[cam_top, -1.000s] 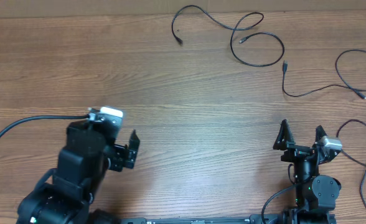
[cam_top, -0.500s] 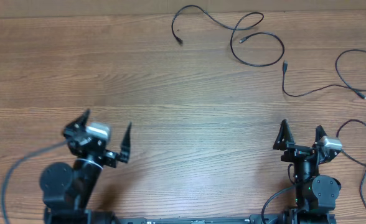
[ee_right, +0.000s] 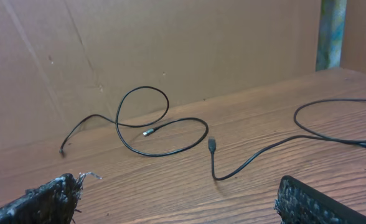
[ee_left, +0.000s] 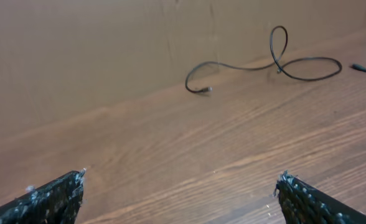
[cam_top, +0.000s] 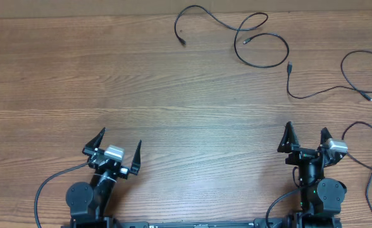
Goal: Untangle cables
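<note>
Three thin black cables lie apart on the wooden table. A looped cable (cam_top: 262, 66) is at the far centre. A second cable (cam_top: 312, 93) runs from its plug out to a loop at the far right. A third cable (cam_top: 365, 123) lies at the right edge beside my right arm. My left gripper (cam_top: 120, 138) is open and empty near the front left. My right gripper (cam_top: 307, 128) is open and empty near the front right. The left wrist view shows open jaws (ee_left: 182, 176) and the looped cable (ee_left: 245, 67) far ahead. The right wrist view shows open jaws (ee_right: 182, 180), the looped cable (ee_right: 158, 154) and the second cable (ee_right: 242, 165).
A brown cardboard wall (ee_right: 170, 43) stands along the table's far edge. A thicker black arm cable (cam_top: 43, 187) curls by the left arm's base. The third cable's slack trails toward the front right corner (cam_top: 371, 183).
My left arm has drawn back toward the front edge and lowered, its open jaws now pointing at the far side. The right arm and the cables have not moved.
</note>
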Robot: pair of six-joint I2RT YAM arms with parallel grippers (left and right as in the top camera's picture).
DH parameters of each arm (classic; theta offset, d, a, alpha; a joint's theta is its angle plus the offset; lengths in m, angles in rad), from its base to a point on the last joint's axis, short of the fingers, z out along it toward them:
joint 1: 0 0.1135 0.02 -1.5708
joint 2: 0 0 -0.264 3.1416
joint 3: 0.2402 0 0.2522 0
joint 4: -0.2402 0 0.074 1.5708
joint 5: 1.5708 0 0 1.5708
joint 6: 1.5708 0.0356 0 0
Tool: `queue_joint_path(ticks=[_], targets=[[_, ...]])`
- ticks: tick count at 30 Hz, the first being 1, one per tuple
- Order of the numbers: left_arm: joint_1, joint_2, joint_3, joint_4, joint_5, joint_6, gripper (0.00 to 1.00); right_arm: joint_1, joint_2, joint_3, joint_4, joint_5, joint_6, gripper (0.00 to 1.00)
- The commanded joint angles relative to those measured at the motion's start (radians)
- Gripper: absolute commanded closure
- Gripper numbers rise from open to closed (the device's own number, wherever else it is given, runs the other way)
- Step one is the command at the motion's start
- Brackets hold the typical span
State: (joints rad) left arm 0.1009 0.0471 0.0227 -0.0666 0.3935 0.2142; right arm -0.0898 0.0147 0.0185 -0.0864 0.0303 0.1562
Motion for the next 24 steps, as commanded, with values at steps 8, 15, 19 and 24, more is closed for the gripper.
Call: queue_joint_path(ticks=[8,15,19,24], targets=[[-0.06,-0.044,-0.018,0.008,-0.146,0.041,0.0,0.005,-0.012,-0.011,0.007,0.004,-0.008,0.0],[-0.068,-0.044,-0.018,-0.002,-0.253,0.041,0.01,0.005,-0.012,-0.011,0.007,0.004,-0.008,0.0],[-0.068,-0.044,-0.018,-0.012,-0.351,0.04,0.0,0.005,-0.012,-0.011,0.007,0.004,-0.008,0.0],[-0.068,-0.044,-0.018,-0.012,-0.36,-0.08,0.01,0.005,-0.012,-0.011,0.007,0.004,-0.008,0.0]])
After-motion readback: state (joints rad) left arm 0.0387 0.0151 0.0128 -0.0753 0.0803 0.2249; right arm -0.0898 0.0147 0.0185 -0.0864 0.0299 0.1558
